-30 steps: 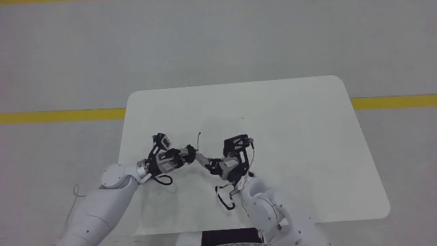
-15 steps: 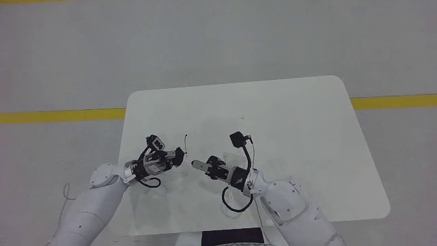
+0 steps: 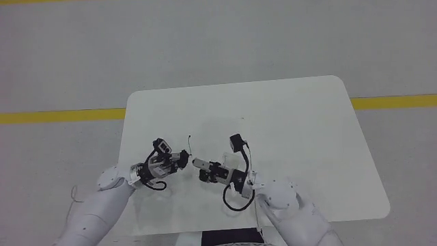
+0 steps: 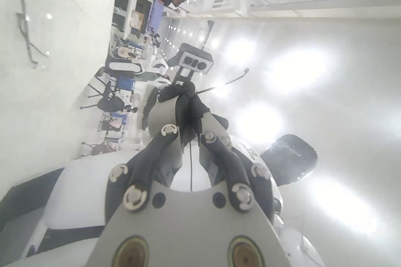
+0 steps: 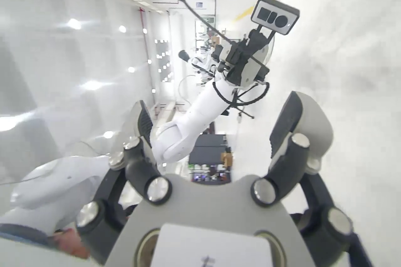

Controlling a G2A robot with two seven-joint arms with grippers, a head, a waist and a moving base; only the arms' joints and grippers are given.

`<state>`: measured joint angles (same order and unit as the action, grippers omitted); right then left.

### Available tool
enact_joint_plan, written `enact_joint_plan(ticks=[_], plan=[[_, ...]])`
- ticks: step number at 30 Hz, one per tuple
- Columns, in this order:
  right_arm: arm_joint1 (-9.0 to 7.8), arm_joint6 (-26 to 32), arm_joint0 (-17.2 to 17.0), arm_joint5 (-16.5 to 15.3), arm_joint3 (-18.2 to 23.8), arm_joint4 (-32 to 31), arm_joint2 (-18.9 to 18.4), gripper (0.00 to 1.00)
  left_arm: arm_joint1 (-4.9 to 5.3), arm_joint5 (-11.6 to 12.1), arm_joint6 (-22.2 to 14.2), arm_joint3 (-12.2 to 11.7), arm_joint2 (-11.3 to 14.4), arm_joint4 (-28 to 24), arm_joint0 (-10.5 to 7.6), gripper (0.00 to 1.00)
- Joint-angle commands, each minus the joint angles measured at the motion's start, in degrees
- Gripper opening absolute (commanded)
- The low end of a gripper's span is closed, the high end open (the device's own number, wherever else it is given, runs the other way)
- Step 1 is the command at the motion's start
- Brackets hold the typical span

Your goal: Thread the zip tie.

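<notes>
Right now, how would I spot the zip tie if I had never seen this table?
Find the white table, then the left pincer above it, facing the right pincer. The left one is shut on the zip tie, a thin dark strap with a small knob at its free end. Nothing else there is so skinny, and the right pincer is open and empty.

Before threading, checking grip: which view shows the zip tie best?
Right wrist view: the zip tie shows clearly, clamped in the left hand. Left wrist view half loses it in glare; top view shows a sliver.
</notes>
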<state>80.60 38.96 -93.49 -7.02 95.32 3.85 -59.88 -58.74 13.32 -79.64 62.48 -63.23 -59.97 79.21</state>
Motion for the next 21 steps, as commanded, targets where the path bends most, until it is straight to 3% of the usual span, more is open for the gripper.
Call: enact_joint_plan(ticks=[1,7,14,15,21], plan=[[0.07,0.5,0.6,-0.4,-1.8,4.3,0.0,1.00,-0.27,0.3,0.0,-0.1,0.6,-1.0,-0.25,0.00],[0.31,2.4,1.7,-0.1,-6.2,16.4,0.0,1.00,-0.51,0.1,0.0,0.3,2.5,-2.2,-0.90,0.00],[0.31,2.4,1.7,-0.1,-6.2,16.4,0.0,1.00,-0.51,0.1,0.0,0.3,2.5,-2.2,-0.90,0.00],[0.31,2.4,1.7,-0.1,-6.2,16.4,0.0,1.00,-0.60,-0.1,1.3,0.7,2.6,-2.5,-0.74,0.00],[0.60,1.8,1.8,1.7,-8.0,24.4,0.9,1.00,-0.74,-1.2,1.5,2.1,2.4,-4.3,0.24,0.00]])
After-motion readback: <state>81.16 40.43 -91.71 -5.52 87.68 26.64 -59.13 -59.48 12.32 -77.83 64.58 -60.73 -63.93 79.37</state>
